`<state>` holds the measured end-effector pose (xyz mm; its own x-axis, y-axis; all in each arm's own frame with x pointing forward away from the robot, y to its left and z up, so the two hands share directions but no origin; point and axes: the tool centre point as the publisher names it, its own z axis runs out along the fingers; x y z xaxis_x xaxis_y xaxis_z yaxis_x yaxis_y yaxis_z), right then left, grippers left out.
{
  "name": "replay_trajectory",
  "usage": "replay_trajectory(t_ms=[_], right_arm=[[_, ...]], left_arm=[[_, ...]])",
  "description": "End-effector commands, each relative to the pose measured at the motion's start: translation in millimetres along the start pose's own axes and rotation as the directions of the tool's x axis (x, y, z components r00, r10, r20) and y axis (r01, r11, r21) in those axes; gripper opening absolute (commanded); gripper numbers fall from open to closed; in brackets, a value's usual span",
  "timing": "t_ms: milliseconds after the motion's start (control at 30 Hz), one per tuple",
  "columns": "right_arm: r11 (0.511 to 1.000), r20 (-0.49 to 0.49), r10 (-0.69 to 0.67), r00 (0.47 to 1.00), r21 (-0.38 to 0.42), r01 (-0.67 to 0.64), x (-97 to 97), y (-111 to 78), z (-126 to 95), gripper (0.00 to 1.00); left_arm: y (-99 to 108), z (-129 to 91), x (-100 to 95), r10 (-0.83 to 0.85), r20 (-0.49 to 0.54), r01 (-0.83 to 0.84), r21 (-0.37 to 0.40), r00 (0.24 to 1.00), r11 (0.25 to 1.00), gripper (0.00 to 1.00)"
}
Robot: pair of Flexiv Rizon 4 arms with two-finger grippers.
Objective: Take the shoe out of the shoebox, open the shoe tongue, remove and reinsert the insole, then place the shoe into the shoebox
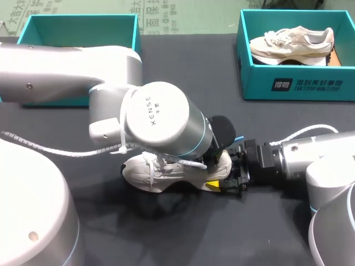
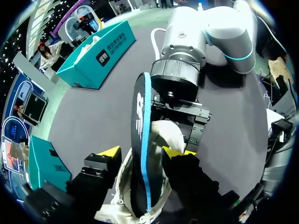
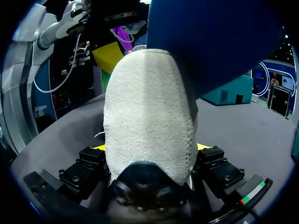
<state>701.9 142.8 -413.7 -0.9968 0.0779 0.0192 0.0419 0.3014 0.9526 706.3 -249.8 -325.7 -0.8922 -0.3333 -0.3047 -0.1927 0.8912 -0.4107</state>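
The shoe [image 1: 161, 173] sits mid-tabletop [image 1: 183, 83], toe to the left and heel to the right. The left claw [image 2: 145, 153] hangs right over it, and the insole [image 2: 141, 140] stands up out of the shoe between its fingers. The right claw [image 3: 149, 149] comes in from the right, pressing the heel from both sides. 1 shoebox [image 1: 77, 25] is at the far left. A 2nd shoebox [image 1: 294, 83] at the far right holds another shoe [image 1: 291, 44].

A robot lab or demo bench: my left arm [image 1: 66, 72] and right arm [image 1: 319, 158] over a dark cloth-covered surface [image 1: 188, 72], one teal shoebox [image 1: 135, 39] at its far left corner, another shoebox [image 1: 299, 83] at its far right.
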Motion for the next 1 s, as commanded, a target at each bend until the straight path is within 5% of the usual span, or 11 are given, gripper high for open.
replay_trajectory(t_ms=[33,200,300,333,400,1000], right_arm=[[1.000,0.000,0.001,1.000,0.006,-0.001,1.2,-1.4,1,0.00],[1.000,0.000,0.001,1.000,0.006,-0.001,1.2,-1.4,1,0.00],[1.000,0.000,0.001,1.000,0.006,-0.001,1.2,-1.4,1,0.00],[1.000,0.000,0.001,1.000,0.006,-0.001,1.2,-1.4,1,0.00],[1.000,0.000,0.001,1.000,0.006,-0.001,1.2,-1.4,1,0.00],[1.000,0.000,0.001,1.000,0.006,-0.001,1.2,-1.4,1,0.00]], left_arm=[[-3,7,1.0,0.001,0.001,-0.001,-0.006,1.000,1.000,0.51],[-3,14,-0.6,-0.006,-0.005,0.006,-0.020,1.000,1.000,0.47],[-3,15,-1.6,-0.010,-0.009,0.010,-0.021,1.000,1.000,0.35],[-3,15,-1.9,-0.011,-0.009,0.011,-0.021,1.000,1.000,0.29],[-3,16,-2.4,-0.014,-0.011,0.013,-0.021,1.000,1.000,0.00],[-18,-5,-3.5,-0.043,-0.156,0.044,0.003,0.987,0.999,0.00]])
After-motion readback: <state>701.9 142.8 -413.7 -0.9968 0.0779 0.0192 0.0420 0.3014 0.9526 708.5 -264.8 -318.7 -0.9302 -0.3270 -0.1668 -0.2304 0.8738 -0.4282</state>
